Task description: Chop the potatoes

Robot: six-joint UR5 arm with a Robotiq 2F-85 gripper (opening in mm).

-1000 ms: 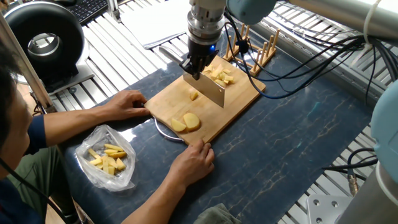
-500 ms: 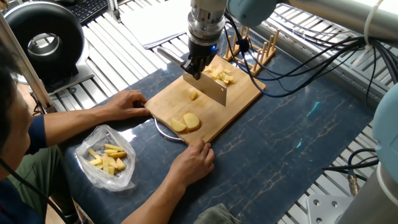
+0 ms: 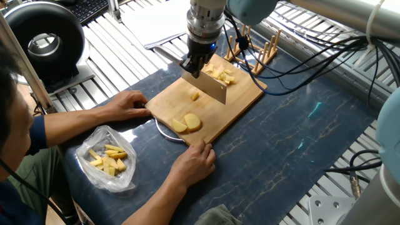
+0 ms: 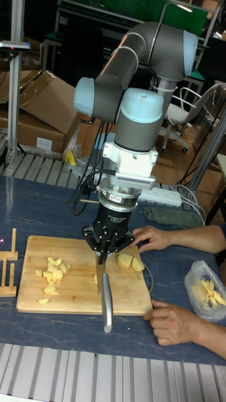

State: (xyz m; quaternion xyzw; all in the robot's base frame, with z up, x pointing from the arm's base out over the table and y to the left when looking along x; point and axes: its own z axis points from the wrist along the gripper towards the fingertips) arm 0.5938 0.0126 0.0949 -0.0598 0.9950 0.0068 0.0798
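Fingers clamped on knife, blade raised over cutting board. Mid-chop: cut potatoes piled behind, two big halves uncut near person's hands. Next likely: reposition over halves, press down.

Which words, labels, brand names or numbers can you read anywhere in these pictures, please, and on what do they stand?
No text can be read in either view.
A small white label on the black wrist above the claw in the tall fixed view: too small and blurred to read.
The cardboard boxes behind the arm: no legible print.
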